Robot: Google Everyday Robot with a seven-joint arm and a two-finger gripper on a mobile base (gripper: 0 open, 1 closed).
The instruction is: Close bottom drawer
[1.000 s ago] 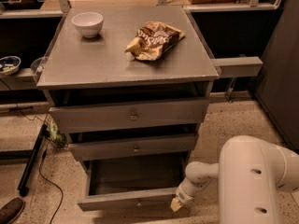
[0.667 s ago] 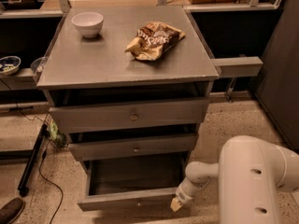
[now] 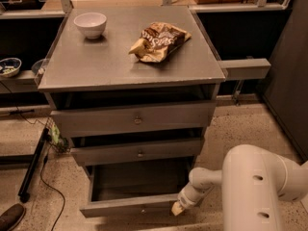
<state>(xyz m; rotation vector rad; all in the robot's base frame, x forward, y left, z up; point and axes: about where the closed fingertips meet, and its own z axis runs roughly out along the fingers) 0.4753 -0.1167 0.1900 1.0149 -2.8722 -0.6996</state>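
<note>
Camera view: compared against the second before and found next to nothing changed. Found the claw low at the right end, as seen here, of the bottom drawer, at the outer face of its front panel, a little further left than before. Could not tell whether touching the panel or just beside it. Could not tell either whether spread or pressed together; made out only a pale tip below the white arm.

Saw the bottom drawer pulled well out from the grey cabinet, as far as a second earlier, its dark inside open to view and its front well forward of the middle drawer above. Noted the middle drawer and the top drawer standing a little proud of the frame, unmoved. Up on the cabinet's top, found the white bowl and the crumpled snack bag lying well apart, undisturbed.

Judged from this: push not yet begun, or begun with no effect so far. Took the task as hardly advanced, with the whole travel of the drawer left to cover. Read the slight movement as a lining-up at the panel before a shove inward. Reckoned on a push at one end, off the panel's middle, risking a skewed drawer and a jam; would have wanted a steady, straight press toward the cabinet.
</note>
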